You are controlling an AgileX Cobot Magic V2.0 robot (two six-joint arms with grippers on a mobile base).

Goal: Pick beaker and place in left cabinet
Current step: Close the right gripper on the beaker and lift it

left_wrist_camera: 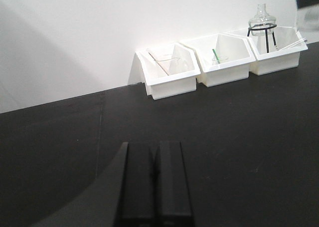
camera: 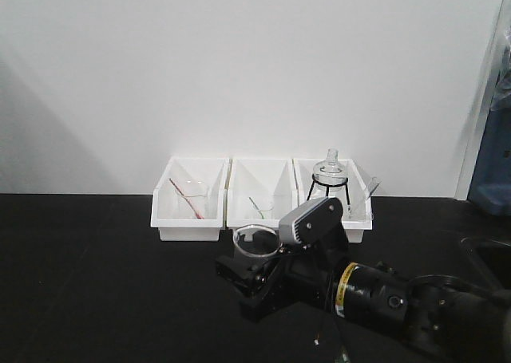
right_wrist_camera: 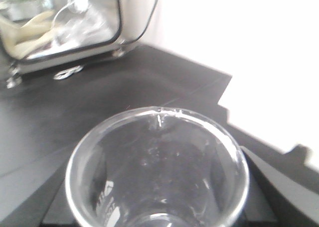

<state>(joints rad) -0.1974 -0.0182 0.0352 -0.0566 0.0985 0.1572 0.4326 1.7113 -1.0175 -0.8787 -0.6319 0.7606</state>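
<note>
The matte black tabletop (camera: pixel 96 283) is carrying three glossy white plastic bins (camera: pixel 189 229) along the far wall. Just near of the middle bin, the right gripper (camera: pixel 251 261) is clamping the clear, round-rimmed glass beaker (right_wrist_camera: pixel 157 172), while the left gripper (left_wrist_camera: pixel 155 152) is pressing its blocky jaws together.

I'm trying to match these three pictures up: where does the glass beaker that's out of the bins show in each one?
Exterior front view: the beaker sits low centre, just in front of the middle white bin.
Left wrist view: partly in view at the top right edge.
Right wrist view: the beaker fills the lower centre, seen close, looking into its rim.
Shared landmark: the black benchtop.
</note>
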